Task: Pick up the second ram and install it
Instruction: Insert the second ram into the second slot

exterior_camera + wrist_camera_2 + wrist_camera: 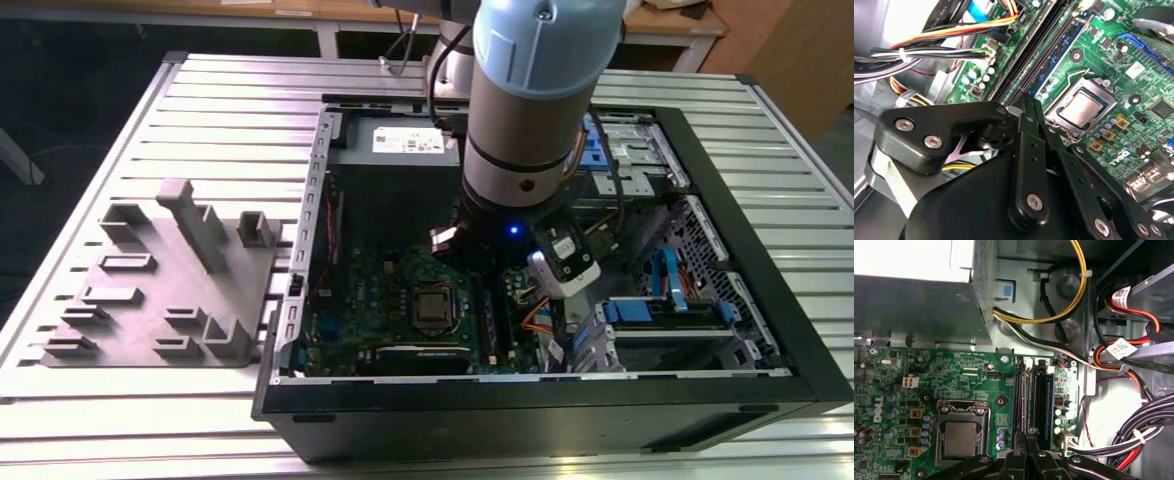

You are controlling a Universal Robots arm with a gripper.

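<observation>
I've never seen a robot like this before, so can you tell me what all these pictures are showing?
The big blue-and-silver tube is a robot arm. It reaches down into an open computer lying on a metal table. The exterior view comes from a camera off the arm. A grey tray lies beside the computer, on the exterior view's left. The other two pictures come from cameras riding on the arm's wrist, looking past its black gripper. They show the green board with long black slots. A blue memory stick stands in one slot. The gripper hangs right over the slots; whether it holds anything, I cannot tell.
</observation>
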